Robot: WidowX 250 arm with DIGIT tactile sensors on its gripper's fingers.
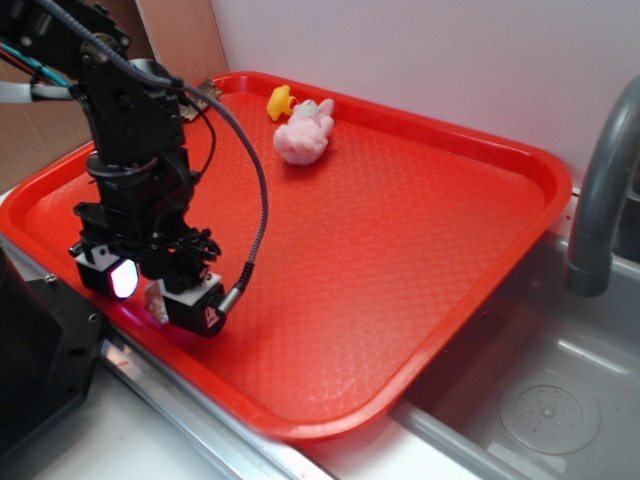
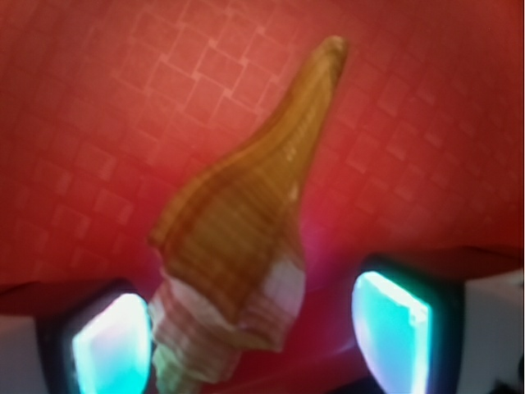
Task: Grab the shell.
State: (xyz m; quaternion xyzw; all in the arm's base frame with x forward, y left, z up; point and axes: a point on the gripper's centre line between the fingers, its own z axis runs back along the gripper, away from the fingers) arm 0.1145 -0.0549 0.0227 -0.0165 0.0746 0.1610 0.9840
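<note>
The shell (image 2: 246, 213) is tan and brown with cream ridges. It lies on the red tray (image 1: 400, 250), pointed tip away from the camera, in the wrist view. My gripper (image 2: 250, 341) is open and low over the tray, with the shell's wide spiral end between the two glowing pads. The left pad (image 2: 111, 349) is close against the shell; the right pad (image 2: 392, 328) stands apart from it. In the exterior view the gripper (image 1: 163, 292) is at the tray's near left corner, and only a small bit of the shell (image 1: 156, 300) shows between the fingers.
A pink plush toy (image 1: 303, 135) and a small yellow duck (image 1: 281, 101) lie at the tray's far edge. A grey faucet (image 1: 600, 200) rises at the right over a metal sink (image 1: 540, 400). A black box (image 1: 40, 360) stands at the near left.
</note>
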